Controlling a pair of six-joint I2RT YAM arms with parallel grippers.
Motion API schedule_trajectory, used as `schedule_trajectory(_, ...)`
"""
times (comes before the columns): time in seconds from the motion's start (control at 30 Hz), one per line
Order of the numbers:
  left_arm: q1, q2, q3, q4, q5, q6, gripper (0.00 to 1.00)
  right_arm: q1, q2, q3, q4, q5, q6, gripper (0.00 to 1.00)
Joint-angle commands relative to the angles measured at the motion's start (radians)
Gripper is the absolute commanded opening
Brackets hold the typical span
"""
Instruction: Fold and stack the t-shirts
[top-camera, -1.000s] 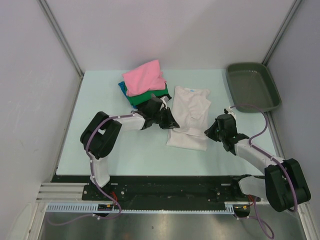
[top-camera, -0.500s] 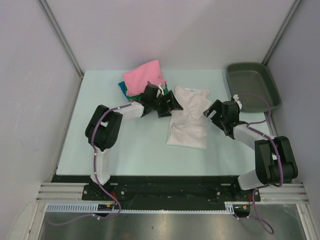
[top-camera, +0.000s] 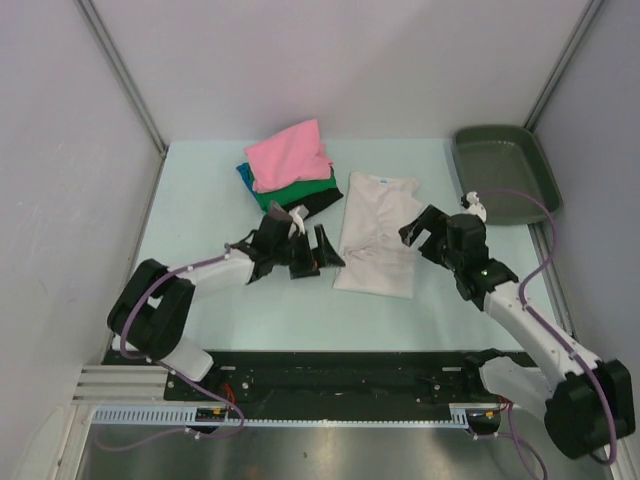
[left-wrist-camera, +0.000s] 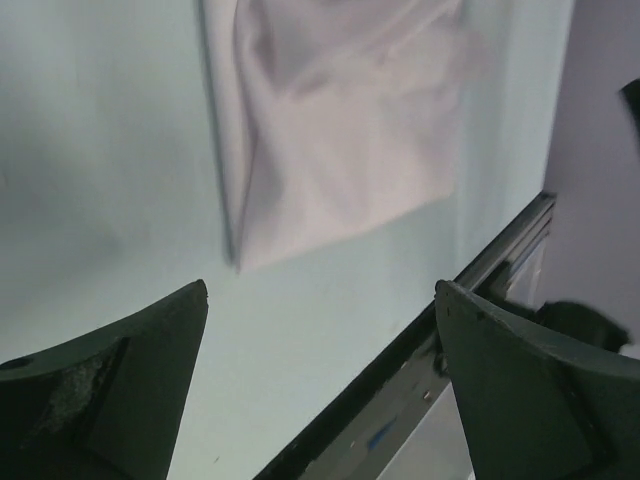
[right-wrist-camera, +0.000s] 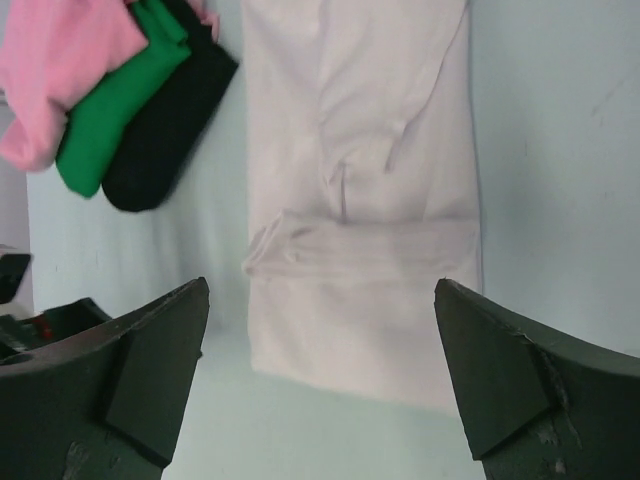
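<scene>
The white t-shirt (top-camera: 378, 235) lies much where it lay a second ago, a long folded strip on the table (top-camera: 200, 220), but both arms have let it go and drawn off its edges. The left gripper (top-camera: 315, 258), which a second ago sat narrow at the strip's left edge by the black shirt, has pulled back toward the near side and now stands with its jaws wide and nothing between them. The right gripper (top-camera: 418, 240) has moved up from the strip's near right corner to beside its right edge, jaws likewise spread wide and holding nothing. From the left wrist, the white t-shirt (left-wrist-camera: 340, 130) lies ahead of the left gripper (left-wrist-camera: 320, 290), its corner just beyond the gap and clear of both fingers. From the right wrist, the white t-shirt (right-wrist-camera: 360, 200) lies straight ahead of the right gripper (right-wrist-camera: 322, 285), filling the span between the jaws without touching them, with a creased band across it. Beyond that gripper's left finger sit the pink t-shirt (right-wrist-camera: 60, 60), green t-shirt (right-wrist-camera: 115, 115) and black t-shirt (right-wrist-camera: 165, 135). From above, that pile is unchanged: pink t-shirt (top-camera: 290, 152) on top, green t-shirt (top-camera: 285, 195) and black t-shirt (top-camera: 318, 203) under it, the teal-blue t-shirt (top-camera: 243, 175) peeking out at the left. The dark tray (top-camera: 505, 175) sits in the far right corner, well beyond the right jaws.
</scene>
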Motion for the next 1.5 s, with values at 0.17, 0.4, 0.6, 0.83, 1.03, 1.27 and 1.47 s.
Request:
schedule_trajectory(0.17,-0.091,-0.032,-0.29,0.22,-0.014,-0.081,1.0,0.141,-0.247,-0.234,-0.234,0.061,0.079,1.0)
schedule_trajectory(0.4,-0.104,0.081,-0.265,0.257,-0.036,-0.115,0.99,0.195,-0.238,-0.328,-0.199,0.113,0.133,0.99)
schedule_trajectory(0.6,-0.104,0.147,-0.221,0.171,-0.073,-0.123,0.88,0.196,-0.189,-0.359,-0.144,0.113,0.147,0.98)
schedule_trajectory(0.83,-0.104,0.221,-0.187,0.128,-0.103,-0.118,0.7,0.196,-0.177,-0.367,-0.109,0.113,0.142,0.98)
schedule_trajectory(1.03,-0.102,0.284,-0.152,0.13,-0.116,-0.121,0.49,0.196,-0.163,-0.373,-0.08,0.107,0.151,0.98)
schedule_trajectory(1.27,-0.101,0.302,-0.136,0.136,-0.134,-0.123,0.0,0.195,-0.172,-0.38,-0.075,0.106,0.162,0.98)
schedule_trajectory(1.47,-0.101,0.275,-0.146,0.125,-0.139,-0.123,0.0,0.192,-0.14,-0.396,-0.02,0.092,0.211,0.88)
